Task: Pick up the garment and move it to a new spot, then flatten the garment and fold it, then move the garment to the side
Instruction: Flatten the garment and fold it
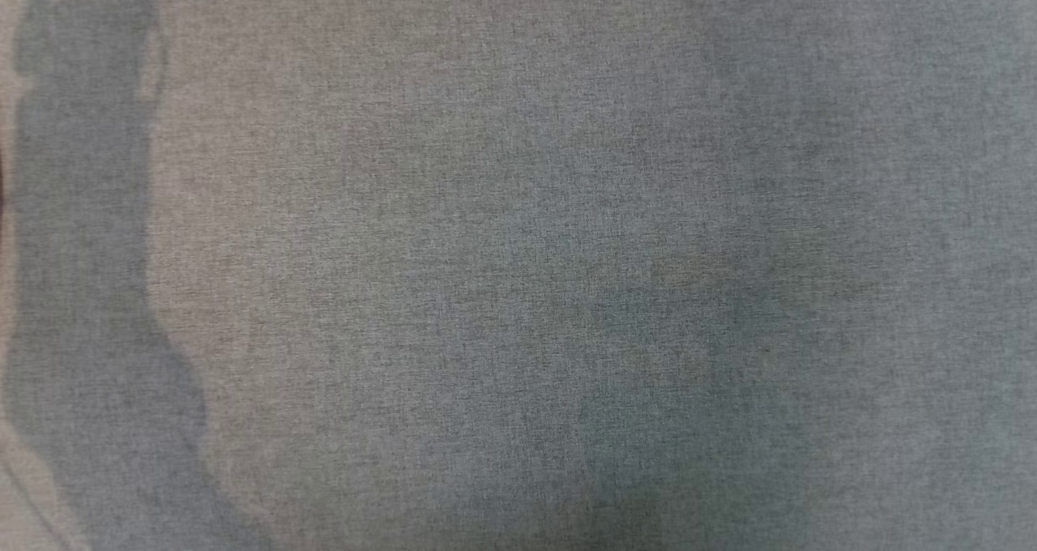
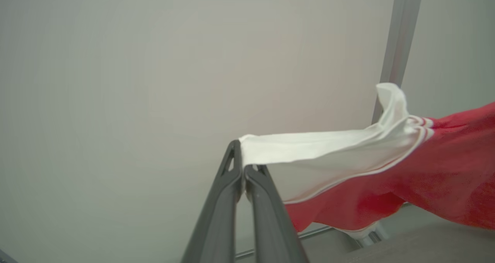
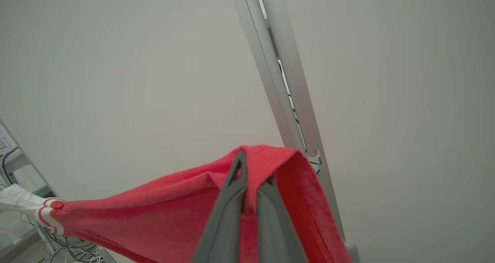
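Garment (image 2: 425, 170) spans taut between clamped left gripper (image 2: 243, 160) and clamped right gripper (image 3: 251, 174).

The grey woven surface (image 1: 518, 211) runs past all four edges of the head view. Its shadows (image 1: 81, 251) are soft-edged, and a dark sliver (image 1: 2, 186) at the left edge is cut off too far to name. From the left wrist, the garment (image 2: 444, 170) leaves by the right edge. Its white end is lost between the pinching fingers of the left gripper (image 2: 242, 156), and it covers the foot of the metal post (image 2: 398, 42). From the right wrist, red cloth is pinched between the fingers of the right gripper (image 3: 251, 170) and runs off the bottom edge. The cables (image 3: 65, 247) at the left are too small to trace.
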You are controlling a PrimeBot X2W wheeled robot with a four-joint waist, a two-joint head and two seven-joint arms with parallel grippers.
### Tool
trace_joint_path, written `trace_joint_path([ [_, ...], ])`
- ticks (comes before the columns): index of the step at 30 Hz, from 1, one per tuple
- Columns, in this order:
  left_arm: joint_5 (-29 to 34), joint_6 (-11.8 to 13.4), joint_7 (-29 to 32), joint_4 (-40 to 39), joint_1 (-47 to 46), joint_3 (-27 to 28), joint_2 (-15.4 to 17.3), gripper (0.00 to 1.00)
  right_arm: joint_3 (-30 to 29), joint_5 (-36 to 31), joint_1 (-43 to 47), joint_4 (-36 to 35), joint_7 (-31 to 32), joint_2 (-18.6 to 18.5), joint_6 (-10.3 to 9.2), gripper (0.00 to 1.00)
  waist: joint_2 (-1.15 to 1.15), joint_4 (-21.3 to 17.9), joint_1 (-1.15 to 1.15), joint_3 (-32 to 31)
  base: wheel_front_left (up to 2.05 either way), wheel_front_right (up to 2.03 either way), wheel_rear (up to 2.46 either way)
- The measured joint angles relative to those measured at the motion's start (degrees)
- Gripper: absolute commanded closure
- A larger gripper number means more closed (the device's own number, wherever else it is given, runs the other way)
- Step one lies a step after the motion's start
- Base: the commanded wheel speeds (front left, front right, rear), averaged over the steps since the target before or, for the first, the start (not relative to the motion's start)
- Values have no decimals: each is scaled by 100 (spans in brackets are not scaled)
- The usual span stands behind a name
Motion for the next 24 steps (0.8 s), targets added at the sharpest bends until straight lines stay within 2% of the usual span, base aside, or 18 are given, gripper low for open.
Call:
trace_joint_path([
  [5,-655,0,659,-135,704,-770,132,100,692,298,682,145,397,-197,-1,100,0,66,0,-139,0,0,0],
  [12,-1656,0,1349,-715,1751,-1626,750,100,1593,1006,1847,-248,902,-524,-1,100,0,93,0,-630,0,0,0],
  [18,-2407,0,2131,-1625,2810,-2469,1395,100,2314,1712,2976,-670,1650,-899,-1,100,0,85,0,-1352,0,0,0],
  [19,-2622,0,2342,-1965,3145,-2706,1638,100,2466,1960,3312,-801,1895,-1040,-1,100,0,77,0,-1631,0,0,0],
  [24,-3089,0,2852,-2977,3982,-3233,2213,100,2850,2412,4158,-1224,2341,-1436,-1,100,0,50,0,-2366,0,0,0],
])
